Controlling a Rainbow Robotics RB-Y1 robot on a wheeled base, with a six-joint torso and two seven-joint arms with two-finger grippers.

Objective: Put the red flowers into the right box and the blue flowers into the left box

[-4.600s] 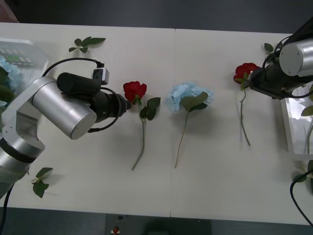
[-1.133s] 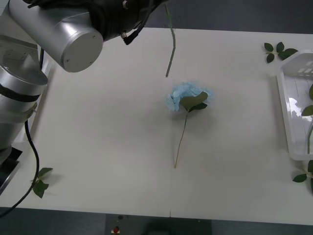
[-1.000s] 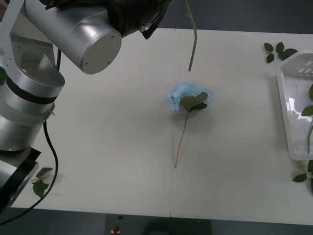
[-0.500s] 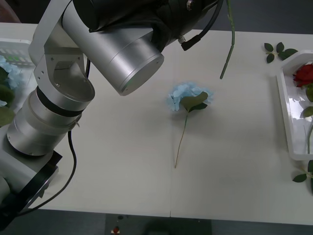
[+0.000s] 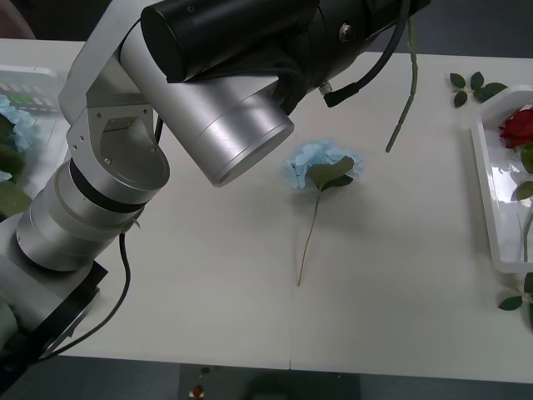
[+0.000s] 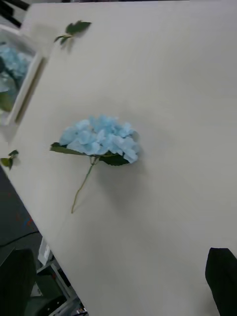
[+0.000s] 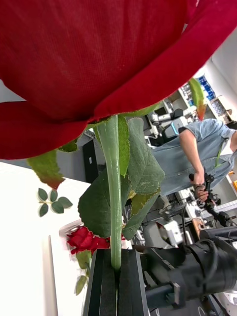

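Left gripper [image 7: 117, 281] stays clamped on a red rose [image 7: 98, 64], stem [image 5: 402, 92] now carried further toward the right box [image 5: 491, 200]. Roses lie there already. Blue hydrangea [image 5: 321, 167] remains mid-table; right gripper's state cannot be told.

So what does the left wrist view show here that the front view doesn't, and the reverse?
Left wrist view alone: the held rose's head, and the left gripper shut on its stem. Front view alone: the blue hydrangea lying on the table, and the left box holding blue flowers. Both: the rose's hanging stem and a red rose already in the right box.
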